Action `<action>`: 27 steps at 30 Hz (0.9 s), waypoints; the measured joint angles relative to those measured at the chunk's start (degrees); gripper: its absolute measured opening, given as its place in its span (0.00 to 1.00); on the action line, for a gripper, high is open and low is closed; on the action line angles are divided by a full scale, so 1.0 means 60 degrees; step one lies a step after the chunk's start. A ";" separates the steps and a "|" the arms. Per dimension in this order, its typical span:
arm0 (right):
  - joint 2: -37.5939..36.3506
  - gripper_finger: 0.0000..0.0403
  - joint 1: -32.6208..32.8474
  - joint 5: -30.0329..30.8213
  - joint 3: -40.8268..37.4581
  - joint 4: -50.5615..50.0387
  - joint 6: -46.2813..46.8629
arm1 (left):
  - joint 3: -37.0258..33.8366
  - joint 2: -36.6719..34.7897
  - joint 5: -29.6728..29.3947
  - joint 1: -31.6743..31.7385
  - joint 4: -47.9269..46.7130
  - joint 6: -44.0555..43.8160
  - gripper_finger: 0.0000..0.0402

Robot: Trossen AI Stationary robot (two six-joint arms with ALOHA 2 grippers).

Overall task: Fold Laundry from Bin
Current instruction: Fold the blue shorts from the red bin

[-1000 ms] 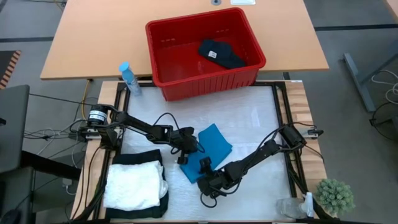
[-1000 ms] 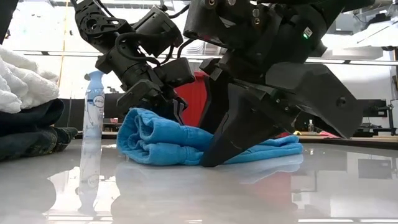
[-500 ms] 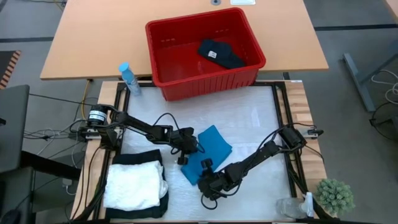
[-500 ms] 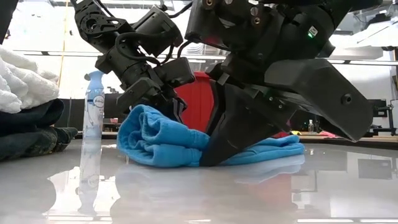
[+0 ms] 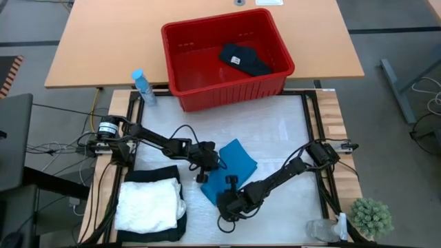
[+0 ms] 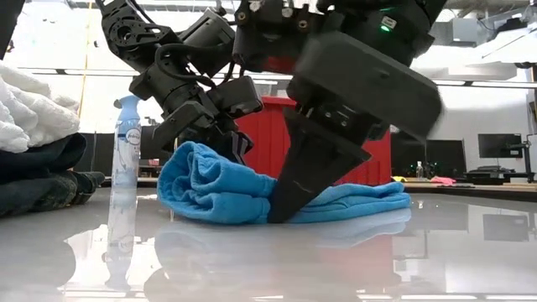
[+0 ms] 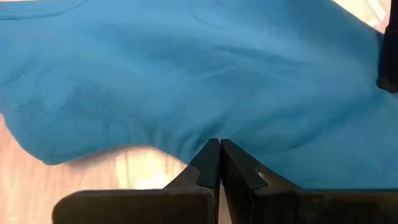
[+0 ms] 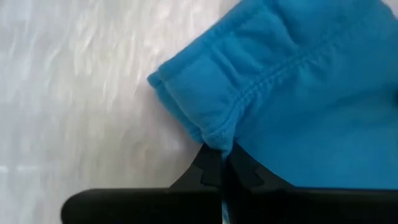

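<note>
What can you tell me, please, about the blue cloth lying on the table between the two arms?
The blue cloth is a small, bright blue piece of soft knit fabric with a stitched hem along one edge. It lies folded over itself on the white table top, in front of the red bin and beside the folded white and black pile. One side bunches up in rolls. The left gripper is shut on one edge and the right gripper is shut on a hemmed corner.

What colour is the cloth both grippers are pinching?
Bright blue cloth, plain with no pattern; the right wrist view shows it best, stitched hem included.
</note>
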 joint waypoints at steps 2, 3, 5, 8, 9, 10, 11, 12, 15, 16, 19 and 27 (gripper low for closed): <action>-0.0025 0.05 -0.0006 -0.0175 0.0023 -0.0007 0.0722 | 0.0000 0.0000 0.0028 0.0000 -0.0036 0.0048 0.00; -0.0071 0.05 -0.0007 -0.0195 0.0022 -0.0014 0.1068 | 0.0000 0.0000 0.0029 0.0000 -0.0065 0.0074 0.00; -0.0191 0.05 0.0004 -0.0258 0.0009 -0.0063 0.1552 | 0.0000 0.0000 0.0030 0.0000 -0.0098 0.0081 0.00; -0.0374 0.05 0.0003 -0.0265 -0.0005 -0.0160 0.2207 | 0.0000 0.0000 0.0037 0.0000 -0.0153 0.0083 0.00; -0.0436 0.05 -0.0028 -0.0327 -0.0005 -0.0191 0.2373 | 0.0000 0.0000 0.0043 0.0000 -0.0181 0.0087 0.00; -0.0509 0.05 -0.0063 -0.0425 -0.0005 -0.0193 0.2556 | 0.0000 0.0000 0.0071 0.0000 -0.0207 0.0087 0.00; -0.0564 0.05 -0.0079 -0.0476 0.0001 -0.0197 0.2788 | 0.0000 0.0002 0.0112 0.0000 -0.0238 0.0085 0.00; -0.0590 0.05 -0.0104 -0.0523 0.0003 -0.0207 0.3038 | 0.0000 0.0000 0.0158 0.0000 -0.0256 0.0082 0.00; -0.0660 0.05 -0.0173 -0.0656 0.0003 -0.0211 0.3866 | -0.0007 0.0000 0.0351 0.0000 -0.0275 0.0083 0.00; -0.0683 0.05 -0.0182 -0.0665 0.0003 -0.0132 0.4055 | -0.0007 0.0000 0.0416 0.0000 -0.0286 0.0079 0.00; -0.0892 0.05 -0.0173 -0.0661 0.0015 -0.0223 0.4636 | -0.0009 0.0000 0.0556 0.0000 -0.0324 0.0009 0.00; -0.1546 0.05 -0.0189 -0.0247 0.0039 -0.1720 0.5845 | -0.0011 0.0000 0.0864 0.0000 -0.0491 -0.0128 0.00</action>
